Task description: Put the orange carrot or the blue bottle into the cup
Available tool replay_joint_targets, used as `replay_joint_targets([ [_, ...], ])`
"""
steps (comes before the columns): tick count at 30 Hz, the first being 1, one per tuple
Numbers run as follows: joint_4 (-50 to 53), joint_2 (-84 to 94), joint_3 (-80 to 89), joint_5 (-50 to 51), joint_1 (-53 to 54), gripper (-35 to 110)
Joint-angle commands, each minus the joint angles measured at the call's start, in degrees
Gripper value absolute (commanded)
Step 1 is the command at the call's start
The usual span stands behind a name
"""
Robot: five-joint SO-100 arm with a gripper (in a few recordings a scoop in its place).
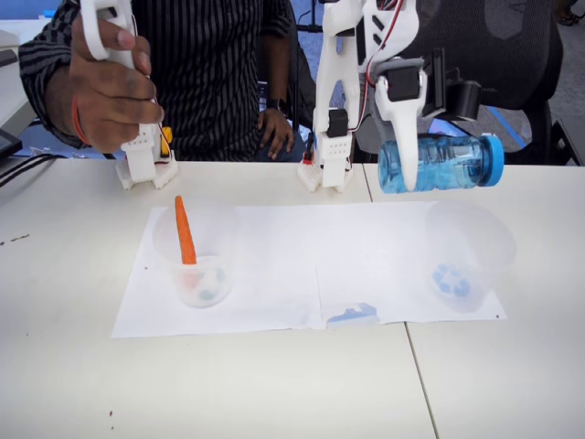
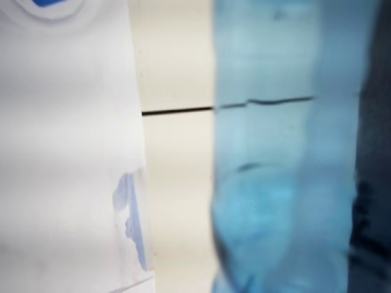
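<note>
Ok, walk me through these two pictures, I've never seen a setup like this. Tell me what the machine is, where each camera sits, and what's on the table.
The white machine is a small robot arm; its gripper has two fingers, here closed around the blue bottle, holding it sideways in the air. The fixed view looks at the table from the front. The wrist view comes from a camera on the arm, so the bottle appears close and blurred. On white paper stand two clear cups: the left cup holds the orange carrot, the right cup is empty. A person sits behind.
</note>
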Motion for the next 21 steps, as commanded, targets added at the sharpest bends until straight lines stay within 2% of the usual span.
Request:
replay_joint_targets([
  [1,0.62,4.48,-3.52,1.05,-5.45,16],
  [8,0.7,-2.02,-3.52,1.32,-12.22,16],
  [21,5.98,-7.82,-3.43,1.32,-14.94,16],
])
